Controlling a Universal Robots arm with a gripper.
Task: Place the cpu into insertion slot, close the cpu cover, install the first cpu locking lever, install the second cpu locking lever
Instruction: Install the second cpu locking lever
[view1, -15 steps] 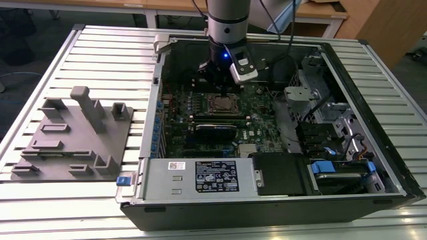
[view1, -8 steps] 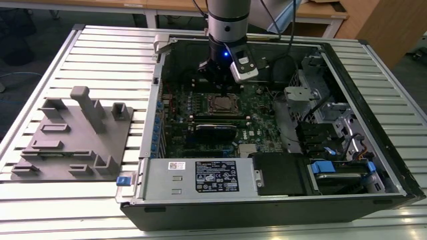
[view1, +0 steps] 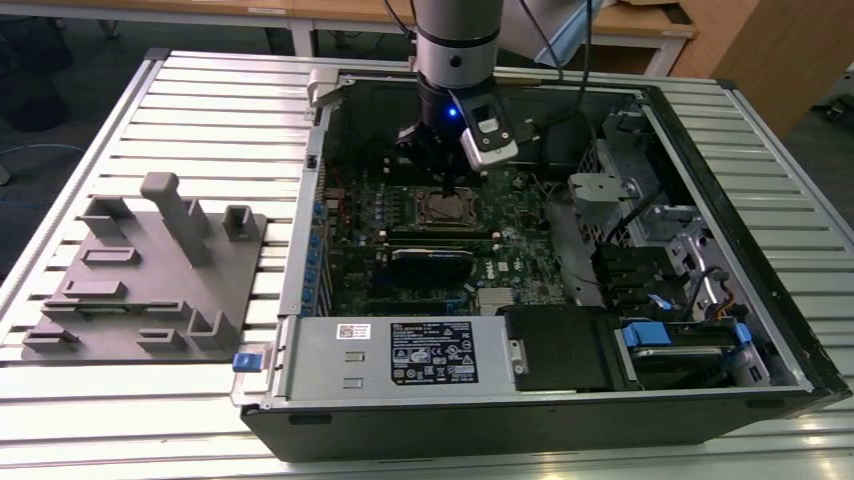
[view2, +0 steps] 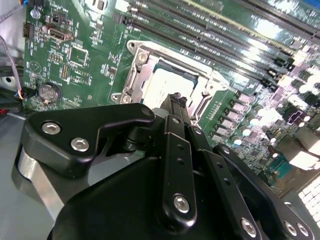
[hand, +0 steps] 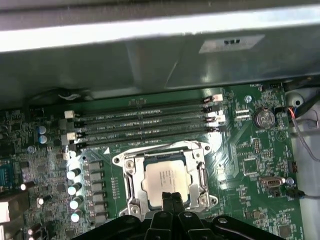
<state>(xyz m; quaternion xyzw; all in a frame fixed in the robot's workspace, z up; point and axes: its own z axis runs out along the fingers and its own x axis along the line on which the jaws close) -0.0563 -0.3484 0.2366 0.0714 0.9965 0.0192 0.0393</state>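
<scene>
Three views, one moment; entries run largest to smallest.

Case: open computer case (view1: 747, 260) lies on a slatted table (view1: 200, 90); the exterior view takes in all of it. In the first wrist view one inner wall (hand: 150, 65) of it shows, under a bright glare band.

Fixture: grey block fixture (view1: 147, 280) sits on the table at the exterior view's left, well apart from my work.

Board: green circuit board (view1: 400, 240) fills the case floor. Long black memory slots (hand: 140, 122) run beside the socket; both wrist views show them. A coin cell (hand: 263, 118) is near one board edge.

Arm: my arm (view1: 454, 40) comes down into the case over the socket.

Socket: insertion slot (hand: 167, 177), silver-rimmed, shows in all three views. Near edge is hidden behind my own fingers.

Cover: cpu cover (hand: 200, 175) appears folded down around the chip; I cannot confirm it from these angles.

Chip: cpu (hand: 167, 181) lies flat inside the insertion slot, pale metal top up. In the exterior view it is just a small bronze square (view1: 445, 208).

Levers: too fine to make out except in the wrist views.

Claw: my gripper (hand: 172, 197) has its fingertips pressed together with nothing between them, right at the chip's near edge; contact cannot be judged.
</scene>
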